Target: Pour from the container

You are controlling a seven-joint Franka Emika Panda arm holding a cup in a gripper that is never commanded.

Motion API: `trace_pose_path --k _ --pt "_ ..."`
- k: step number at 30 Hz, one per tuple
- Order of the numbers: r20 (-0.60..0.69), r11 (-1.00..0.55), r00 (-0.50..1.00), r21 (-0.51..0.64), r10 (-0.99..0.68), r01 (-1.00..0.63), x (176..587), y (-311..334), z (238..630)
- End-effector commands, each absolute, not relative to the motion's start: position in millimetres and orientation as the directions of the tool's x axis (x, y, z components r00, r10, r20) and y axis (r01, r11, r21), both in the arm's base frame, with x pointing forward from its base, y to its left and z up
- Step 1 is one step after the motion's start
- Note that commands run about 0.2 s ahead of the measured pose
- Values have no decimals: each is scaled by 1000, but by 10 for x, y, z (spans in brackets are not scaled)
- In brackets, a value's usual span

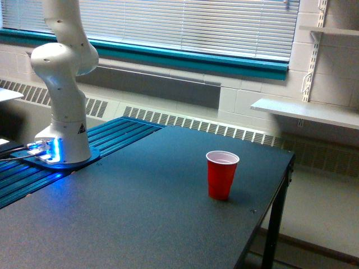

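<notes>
Fingers of the gripper cannot be seen, because the top of the arm goes up out of the picture, so nobody can tell if they are open, closed or holding something. Only the bottom part of the white robot arm (pixel 61 84) shows, at the exterior view's left. It stands on a round base (pixel 59 157) that glows blue on one side, and some wires plug into it there. The clear cup for pouring is not in the picture at all. A red cup (pixel 221 175) stands straight up on the dark table (pixel 140 218), toward the exterior view's right and well apart from the arm's base. It is white inside, and nothing touches it. Blue ridged strips (pixel 120 134) lie under and beside the base. Behind the table is a window with blinds (pixel 190 25) pulled down, a teal sill below it, and a white shelf (pixel 308 112) on the wall at the exterior view's right.
</notes>
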State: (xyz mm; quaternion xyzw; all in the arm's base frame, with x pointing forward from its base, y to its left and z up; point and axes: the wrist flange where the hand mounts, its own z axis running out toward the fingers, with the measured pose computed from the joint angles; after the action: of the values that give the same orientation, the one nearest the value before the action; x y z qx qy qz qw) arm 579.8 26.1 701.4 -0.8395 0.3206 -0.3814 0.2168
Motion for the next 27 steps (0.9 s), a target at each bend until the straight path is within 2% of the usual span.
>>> trace_pose_path --k 1,5,15,27 --pt "473 -695 522 -596 -709 -404 5876 218 6818" --pt "500 -723 535 -571 -681 -388 5831 242 6820" --pt "481 -688 493 -548 -725 -477 5635 107 6721" --pt "428 -665 510 -496 -746 -558 5220 -96 6107"
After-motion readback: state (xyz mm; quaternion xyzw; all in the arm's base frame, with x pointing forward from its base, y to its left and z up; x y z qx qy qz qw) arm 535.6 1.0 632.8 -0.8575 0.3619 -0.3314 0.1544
